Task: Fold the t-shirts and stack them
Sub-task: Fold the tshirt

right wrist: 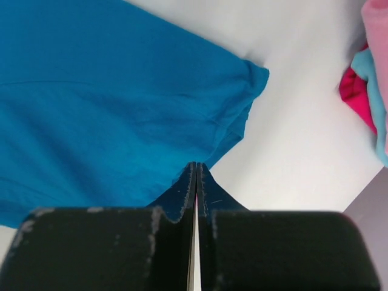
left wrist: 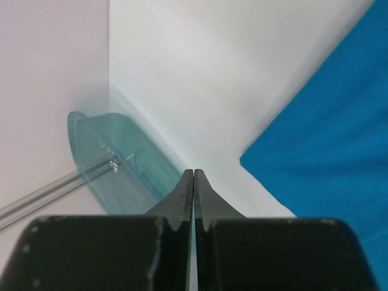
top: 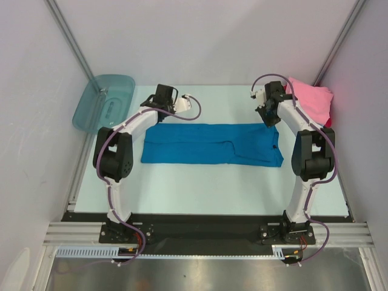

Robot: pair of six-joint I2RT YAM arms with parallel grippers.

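A bright blue t-shirt lies flat on the table as a long folded band. At the back right is a heap of t-shirts with a pink one on top; light blue and red edges show beneath it. My right gripper is shut and empty, its tips at the blue shirt's far right edge. My left gripper is shut and empty over bare table, just beyond the blue shirt's far left corner.
A translucent teal plastic tub leans at the back left corner against the wall. White enclosure walls and metal posts close in the table on three sides.
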